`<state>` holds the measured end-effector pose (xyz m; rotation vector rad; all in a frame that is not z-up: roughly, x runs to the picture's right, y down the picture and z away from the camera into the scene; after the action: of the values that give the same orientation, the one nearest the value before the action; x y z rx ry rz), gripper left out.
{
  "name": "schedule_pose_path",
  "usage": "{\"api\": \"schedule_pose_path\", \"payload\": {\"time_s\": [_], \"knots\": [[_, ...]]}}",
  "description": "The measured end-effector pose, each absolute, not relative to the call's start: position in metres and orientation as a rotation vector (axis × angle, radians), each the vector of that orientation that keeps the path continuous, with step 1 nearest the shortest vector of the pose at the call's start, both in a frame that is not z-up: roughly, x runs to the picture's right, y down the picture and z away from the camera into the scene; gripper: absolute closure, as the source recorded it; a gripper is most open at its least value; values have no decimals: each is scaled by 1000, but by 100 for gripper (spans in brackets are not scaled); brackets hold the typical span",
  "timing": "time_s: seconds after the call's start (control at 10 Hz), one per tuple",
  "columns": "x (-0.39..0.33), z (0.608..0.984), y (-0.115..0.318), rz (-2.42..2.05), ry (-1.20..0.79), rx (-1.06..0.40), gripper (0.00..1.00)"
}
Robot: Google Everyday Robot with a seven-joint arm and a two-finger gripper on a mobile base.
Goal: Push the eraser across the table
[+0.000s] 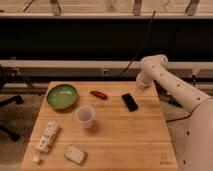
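Observation:
The eraser (129,102), a small flat black block, lies at an angle on the right rear part of the light wooden table (125,140). The white arm reaches in from the right, bends high behind the table and comes down. Its gripper (140,85) is at the arm's lower end, over the table's rear right edge. It is above and a little right of the eraser, clear of it.
A green bowl (62,96) stands at the rear left, a red-brown oblong thing (98,94) beside it. A clear cup (85,116) stands mid-table. A white bottle-like thing (46,137) and a grey-white block (75,154) lie front left. A dark rail wall runs behind.

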<state>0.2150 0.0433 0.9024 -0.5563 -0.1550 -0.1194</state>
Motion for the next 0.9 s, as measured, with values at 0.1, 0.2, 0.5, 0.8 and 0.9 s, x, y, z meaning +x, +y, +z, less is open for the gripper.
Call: {"api": "schedule_pose_path", "payload": {"time_s": [0.1,0.2,0.5,0.8,0.9], "knots": [[217,920,54,-116,-153,-558,98],[219,935,64,-113,-151,-561,98],[223,958,75,-101,-151,-564,98],[225,965,75,-93,-153,-560,98],[225,966,75,-91,-155,-559,98]]}}
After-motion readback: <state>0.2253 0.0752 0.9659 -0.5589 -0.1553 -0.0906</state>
